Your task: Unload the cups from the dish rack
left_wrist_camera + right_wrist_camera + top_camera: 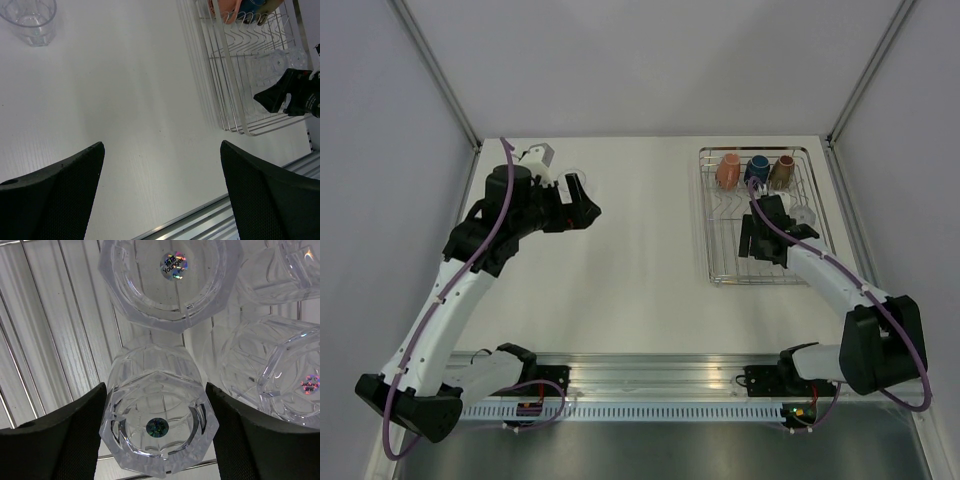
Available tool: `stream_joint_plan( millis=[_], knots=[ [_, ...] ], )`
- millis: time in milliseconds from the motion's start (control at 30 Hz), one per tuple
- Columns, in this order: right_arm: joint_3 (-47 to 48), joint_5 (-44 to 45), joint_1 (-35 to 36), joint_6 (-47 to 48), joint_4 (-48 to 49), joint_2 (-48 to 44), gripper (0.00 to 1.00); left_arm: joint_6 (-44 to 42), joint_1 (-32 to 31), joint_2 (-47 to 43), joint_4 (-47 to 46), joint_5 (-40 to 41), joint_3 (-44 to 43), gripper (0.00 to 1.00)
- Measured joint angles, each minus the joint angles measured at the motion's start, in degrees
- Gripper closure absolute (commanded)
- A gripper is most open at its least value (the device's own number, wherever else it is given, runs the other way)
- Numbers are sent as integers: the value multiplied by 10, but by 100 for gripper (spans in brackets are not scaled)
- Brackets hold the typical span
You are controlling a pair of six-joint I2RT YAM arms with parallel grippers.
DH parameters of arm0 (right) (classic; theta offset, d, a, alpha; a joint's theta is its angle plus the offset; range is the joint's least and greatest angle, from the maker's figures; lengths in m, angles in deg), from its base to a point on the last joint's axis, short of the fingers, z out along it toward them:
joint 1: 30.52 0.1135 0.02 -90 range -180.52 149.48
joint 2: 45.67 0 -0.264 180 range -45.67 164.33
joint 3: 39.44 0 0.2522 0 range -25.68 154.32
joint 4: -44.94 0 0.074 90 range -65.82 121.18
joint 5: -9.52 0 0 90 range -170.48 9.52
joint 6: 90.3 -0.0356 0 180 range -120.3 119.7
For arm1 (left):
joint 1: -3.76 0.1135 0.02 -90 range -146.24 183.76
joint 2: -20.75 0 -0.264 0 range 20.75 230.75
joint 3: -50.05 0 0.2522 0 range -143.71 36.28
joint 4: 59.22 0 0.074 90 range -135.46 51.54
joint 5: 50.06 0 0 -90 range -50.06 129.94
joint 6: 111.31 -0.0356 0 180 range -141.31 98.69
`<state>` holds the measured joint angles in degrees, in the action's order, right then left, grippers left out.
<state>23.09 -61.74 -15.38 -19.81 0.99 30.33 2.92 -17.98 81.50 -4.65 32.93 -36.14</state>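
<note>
The silver wire dish rack point(720, 272) lies at the right of the table. A salmon mug point(728, 171), a blue mug point(757, 168) and a brown mug point(782, 172) stand along its far end. My right gripper point(155, 386) is down in the rack, with both pads against the sides of a clear glass tumbler point(159, 425) lying on the bars. Three more clear tumblers point(172, 280) point(280, 375) point(282, 265) crowd around it. My left gripper point(162, 142) hangs open over bare table, holding nothing. One clear tumbler point(31, 20) stands upright on the table at far left.
The rack's near rim point(235, 75) shows at the right of the left wrist view, with the right arm's black gripper point(287, 95) over it. An aluminium rail point(650, 370) runs along the near table edge. Grey walls enclose the table on three sides.
</note>
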Motion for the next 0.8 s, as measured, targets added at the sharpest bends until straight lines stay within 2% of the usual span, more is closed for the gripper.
stream_joint_plan(
  millis=[100,367,500,633,800],
  knots=[
    [0,-5,0,0,-7,-10,55,0,0,0,0,-7,2,1],
    [40,-19,0,5,-57,-65,58,0,-1,7,-9,-30,9,1],
    [90,-41,0,12,-78,-99,58,1,-1,10,-38,-79,32,1],
    [122,-111,0,23,-75,-142,58,22,-2,14,-114,-173,66,1],
    [126,-262,0,17,-26,-183,60,96,-2,17,-260,-296,127,1]
  ],
)
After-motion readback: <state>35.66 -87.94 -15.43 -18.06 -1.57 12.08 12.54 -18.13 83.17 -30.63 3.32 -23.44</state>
